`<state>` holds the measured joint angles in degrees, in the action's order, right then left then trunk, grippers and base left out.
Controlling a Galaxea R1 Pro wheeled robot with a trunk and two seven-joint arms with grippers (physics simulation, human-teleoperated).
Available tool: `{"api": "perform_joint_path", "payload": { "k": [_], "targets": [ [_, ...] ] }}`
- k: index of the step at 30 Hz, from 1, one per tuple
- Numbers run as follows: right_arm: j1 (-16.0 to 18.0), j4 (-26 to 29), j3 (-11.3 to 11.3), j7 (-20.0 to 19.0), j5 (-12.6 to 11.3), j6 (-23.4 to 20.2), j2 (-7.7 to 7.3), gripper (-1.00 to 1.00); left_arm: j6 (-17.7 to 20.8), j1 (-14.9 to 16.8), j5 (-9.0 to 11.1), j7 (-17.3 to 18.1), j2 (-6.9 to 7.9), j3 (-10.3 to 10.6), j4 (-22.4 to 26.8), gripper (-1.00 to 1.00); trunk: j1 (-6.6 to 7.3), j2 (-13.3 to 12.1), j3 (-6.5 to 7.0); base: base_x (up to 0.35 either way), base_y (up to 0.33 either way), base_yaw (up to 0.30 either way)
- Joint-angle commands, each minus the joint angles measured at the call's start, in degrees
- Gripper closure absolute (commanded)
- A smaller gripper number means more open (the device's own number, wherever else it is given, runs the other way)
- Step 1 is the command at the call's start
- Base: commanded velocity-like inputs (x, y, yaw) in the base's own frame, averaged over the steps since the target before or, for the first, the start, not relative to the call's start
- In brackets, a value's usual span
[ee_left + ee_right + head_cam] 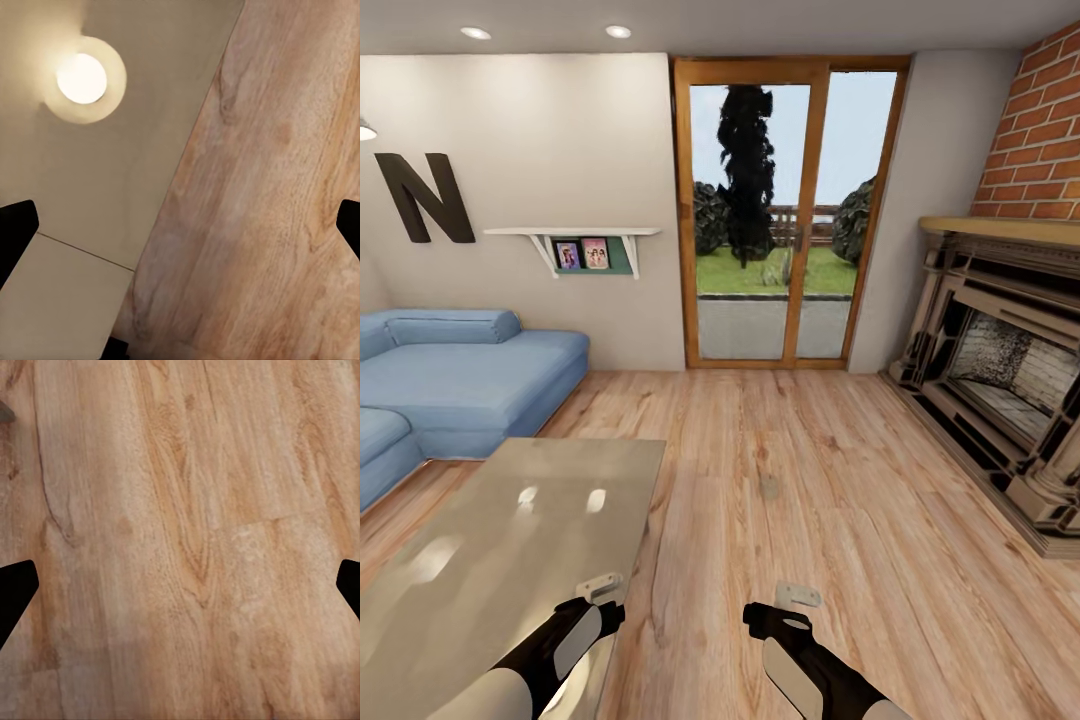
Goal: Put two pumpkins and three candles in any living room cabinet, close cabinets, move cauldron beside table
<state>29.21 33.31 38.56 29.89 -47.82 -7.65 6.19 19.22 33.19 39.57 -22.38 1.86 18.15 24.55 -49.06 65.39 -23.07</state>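
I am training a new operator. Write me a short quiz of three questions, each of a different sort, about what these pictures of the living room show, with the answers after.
1. True or false: the fireplace surround stands on the robot's left side.
2. Multiple choice: what lies under the left gripper? A) the sofa B) the edge of the table next to the wood floor C) the doorstep
3. Fill in: the blue ____ stands against the wall, under the big letter N.

Key
1. False: it is on the right, under the brick chimney.
2. B; the left wrist view shows the glossy top meeting the floor.
3. sofa
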Motion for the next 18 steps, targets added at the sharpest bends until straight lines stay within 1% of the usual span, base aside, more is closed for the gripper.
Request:
{"api": "perform_joint_path", "payload": {
  "k": [1,5,11,18],
  "targets": [
    [0.1,0.1,0.3,0.4,-0.2,-0.3,-0.04,-1.00,0.2,0.0,0.5,-0.5,0.08,0.5,0.1,-1.00,0.00,0.0,-0.07,0.000,0.006,0.000],
    [0.1,0.1,0.3,0.4,-0.2,-0.3,-0.04,-1.00,0.2,0.0,0.5,-0.5,0.08,0.5,0.1,-1.00,0.00,0.0,-0.07,0.058,0.034,0.000],
    [0.1,0.1,0.3,0.4,-0.2,-0.3,-0.04,-1.00,0.2,0.0,0.5,-0.5,0.08,0.5,0.1,-1.00,0.00,0.0,-0.07,0.132,0.069,0.000],
    [0.1,0.1,0.3,0.4,-0.2,-0.3,-0.04,-1.00,0.2,0.0,0.5,-0.5,0.02,0.5,0.1,-1.00,0.00,0.0,-0.07,0.119,0.009,0.000]
  ]
}}
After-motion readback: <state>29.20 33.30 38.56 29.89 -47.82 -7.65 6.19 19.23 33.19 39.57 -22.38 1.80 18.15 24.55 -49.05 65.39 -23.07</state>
